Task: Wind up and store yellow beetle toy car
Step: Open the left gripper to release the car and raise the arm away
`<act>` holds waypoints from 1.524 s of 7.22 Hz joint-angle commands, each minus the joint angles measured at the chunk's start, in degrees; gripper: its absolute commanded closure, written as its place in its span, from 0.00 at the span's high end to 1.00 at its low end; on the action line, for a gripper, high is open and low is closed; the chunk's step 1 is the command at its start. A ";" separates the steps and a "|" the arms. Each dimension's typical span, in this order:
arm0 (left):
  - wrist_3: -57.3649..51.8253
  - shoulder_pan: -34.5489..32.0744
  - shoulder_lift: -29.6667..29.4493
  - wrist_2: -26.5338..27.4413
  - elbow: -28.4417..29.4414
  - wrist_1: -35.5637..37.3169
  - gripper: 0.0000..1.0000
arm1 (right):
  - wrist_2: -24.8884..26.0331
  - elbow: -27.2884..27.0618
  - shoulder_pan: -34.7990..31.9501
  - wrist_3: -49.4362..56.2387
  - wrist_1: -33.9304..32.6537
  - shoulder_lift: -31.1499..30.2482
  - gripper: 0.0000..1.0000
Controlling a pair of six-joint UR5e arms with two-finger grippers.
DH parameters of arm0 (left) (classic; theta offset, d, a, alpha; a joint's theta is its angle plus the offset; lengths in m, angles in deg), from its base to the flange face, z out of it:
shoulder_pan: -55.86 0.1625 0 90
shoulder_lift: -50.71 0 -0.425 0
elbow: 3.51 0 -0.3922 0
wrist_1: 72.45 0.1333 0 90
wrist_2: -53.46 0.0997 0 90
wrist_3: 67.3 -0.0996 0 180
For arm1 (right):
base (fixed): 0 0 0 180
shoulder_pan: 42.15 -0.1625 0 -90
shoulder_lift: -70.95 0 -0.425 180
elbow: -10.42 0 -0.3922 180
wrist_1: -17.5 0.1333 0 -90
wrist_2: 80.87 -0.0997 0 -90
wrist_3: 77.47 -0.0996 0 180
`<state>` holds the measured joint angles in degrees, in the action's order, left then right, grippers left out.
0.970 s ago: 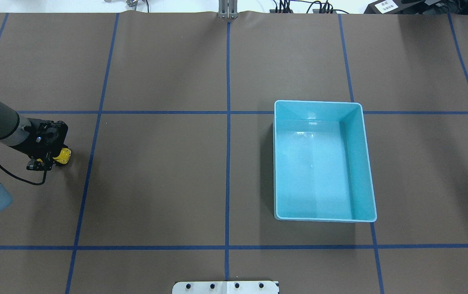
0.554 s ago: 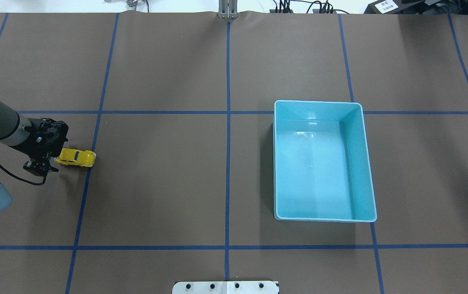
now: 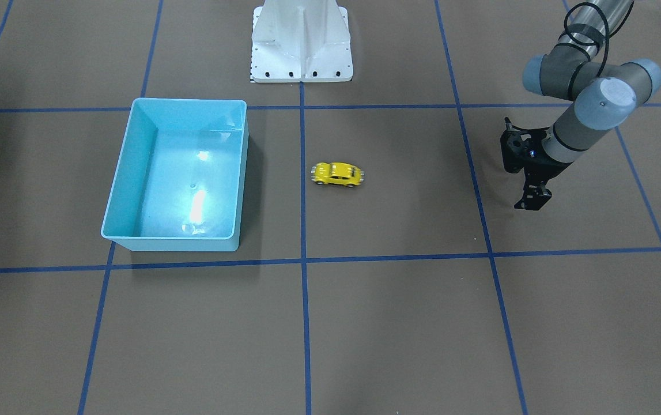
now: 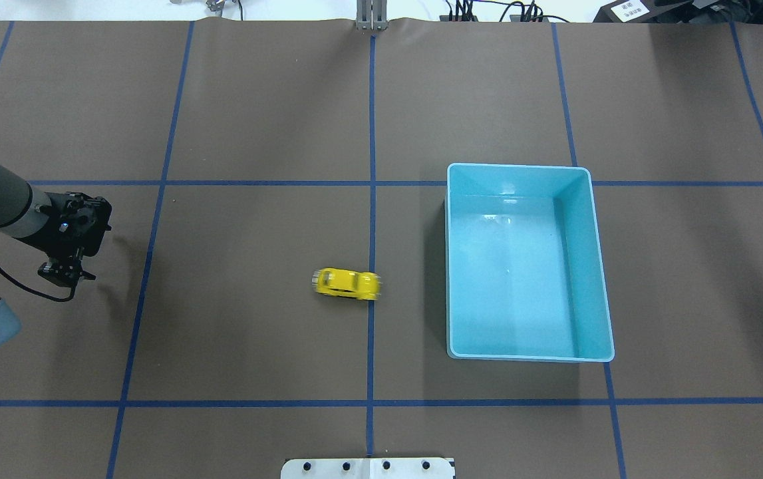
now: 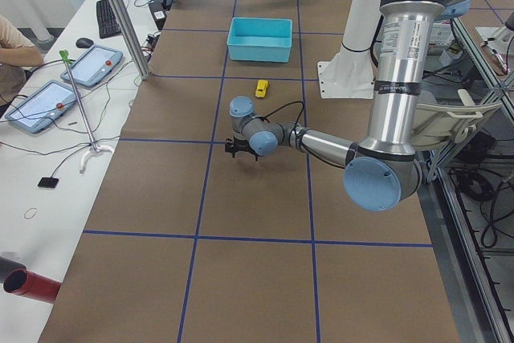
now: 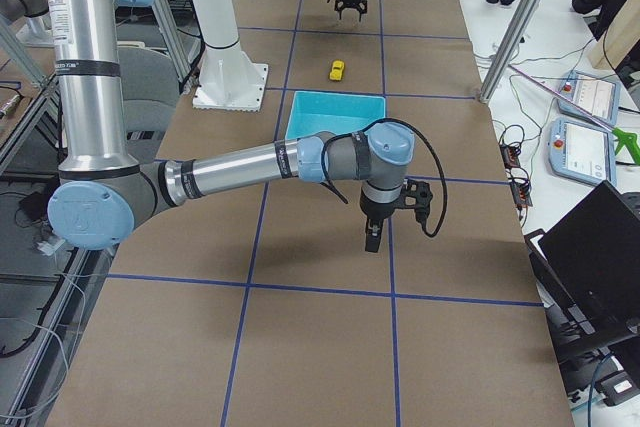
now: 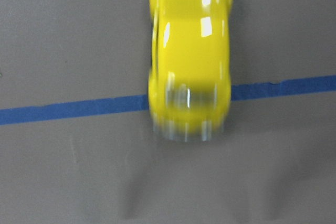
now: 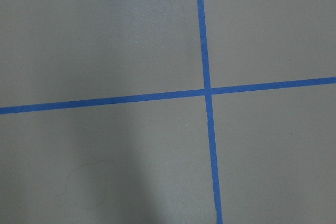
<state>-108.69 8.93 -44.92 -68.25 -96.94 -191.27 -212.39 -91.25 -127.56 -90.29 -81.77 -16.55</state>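
Note:
The yellow beetle toy car (image 4: 346,284) stands free on the brown table near the centre blue line, blurred by motion, a little left of the light blue bin (image 4: 449,266). It also shows in the front view (image 3: 337,174) and blurred in the left wrist view (image 7: 190,61). My left gripper (image 4: 65,273) is open and empty, low over the table at the far left, well apart from the car. My right gripper (image 6: 372,240) shows only in the exterior right view, past the bin; it is open.
The bin (image 3: 189,101) holds nothing. Blue tape lines grid the brown table. The white robot base (image 3: 301,40) stands at the robot's edge of the table. Tablets and cables lie on a side desk (image 5: 56,94).
The car has left my left gripper and rolled right across the table, from beside the fingers to near the centre line. The left gripper has stayed put.

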 commanded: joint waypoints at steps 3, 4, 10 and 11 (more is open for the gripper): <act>0.09 -1.22 0.00 0.07 0.35 0.44 1.00 | -0.22 -0.63 -3.27 -0.36 0.04 -1.70 1.00; 0.26 -2.88 -0.09 0.16 0.44 0.79 1.00 | -0.32 -0.63 -3.28 -0.36 -0.04 -1.71 1.00; 31.84 -21.86 -7.02 -10.16 0.44 22.45 1.00 | 0.12 0.68 2.74 -4.10 -5.18 8.33 1.00; 38.08 -24.32 -6.16 -15.69 0.70 22.67 1.00 | 3.52 1.04 8.62 -9.44 -9.32 15.53 1.00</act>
<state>-78.99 -12.04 -51.25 -77.73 -96.43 -170.72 -211.73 -90.85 -125.33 -94.35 -86.22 -9.32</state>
